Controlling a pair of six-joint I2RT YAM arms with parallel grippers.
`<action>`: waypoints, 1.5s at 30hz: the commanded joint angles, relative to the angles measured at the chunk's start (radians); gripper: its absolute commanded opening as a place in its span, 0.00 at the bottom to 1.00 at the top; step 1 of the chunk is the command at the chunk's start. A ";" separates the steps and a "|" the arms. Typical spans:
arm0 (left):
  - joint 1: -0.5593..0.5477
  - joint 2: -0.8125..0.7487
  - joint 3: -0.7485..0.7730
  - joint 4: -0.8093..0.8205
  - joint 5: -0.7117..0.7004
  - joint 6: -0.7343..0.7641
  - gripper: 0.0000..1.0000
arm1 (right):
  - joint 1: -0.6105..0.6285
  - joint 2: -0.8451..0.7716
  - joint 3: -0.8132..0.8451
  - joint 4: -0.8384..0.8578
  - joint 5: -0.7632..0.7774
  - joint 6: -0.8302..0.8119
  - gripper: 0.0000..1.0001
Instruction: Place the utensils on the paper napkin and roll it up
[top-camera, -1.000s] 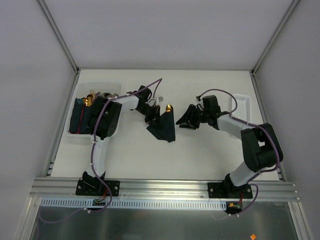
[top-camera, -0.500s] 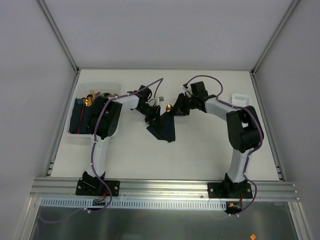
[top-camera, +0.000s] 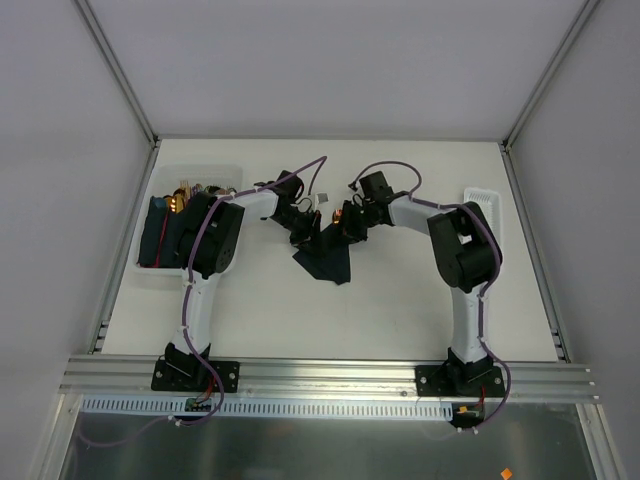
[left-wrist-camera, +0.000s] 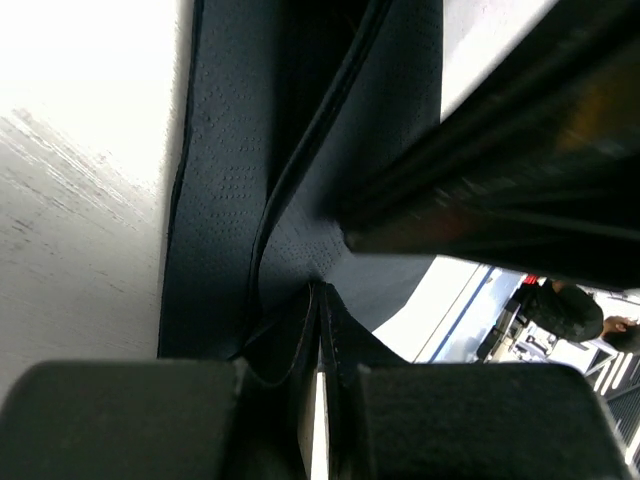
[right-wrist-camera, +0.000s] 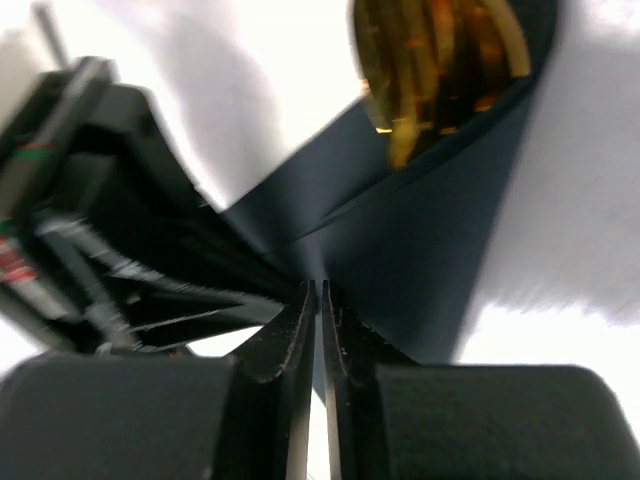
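The dark paper napkin (top-camera: 328, 260) lies mid-table, folded and partly lifted. Gold-coloured utensil heads (top-camera: 338, 213) stick out of its far end and show blurred in the right wrist view (right-wrist-camera: 440, 60). My left gripper (top-camera: 300, 236) is shut on a fold of the napkin (left-wrist-camera: 230, 200), which bunches at the fingertips (left-wrist-camera: 335, 330). My right gripper (top-camera: 347, 224) is shut, and its tips touch the napkin's (right-wrist-camera: 420, 270) right side just below the gold heads. The utensil handles are hidden inside the napkin.
A white bin (top-camera: 150, 268) at the left holds dark napkins and more gold-headed cutlery (top-camera: 178, 200). A white ribbed tray (top-camera: 482, 200) sits at the far right. A small white part sits on my left gripper's mount. Metal frame posts border the table.
My right arm has swung left from mid-right of the table until its gripper reaches the napkin by the gold heads. The left gripper has kept its hold and barely moved.
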 joint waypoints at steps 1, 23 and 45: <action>-0.006 0.012 0.006 -0.039 -0.076 0.060 0.02 | 0.004 0.016 0.031 -0.035 0.065 -0.022 0.07; 0.057 -0.436 -0.152 0.019 -0.097 -0.034 0.15 | 0.045 -0.194 -0.511 0.405 0.358 0.648 0.00; -0.034 -0.252 -0.188 0.078 -0.174 -0.080 0.20 | 0.183 -0.137 -0.569 0.558 0.533 1.069 0.00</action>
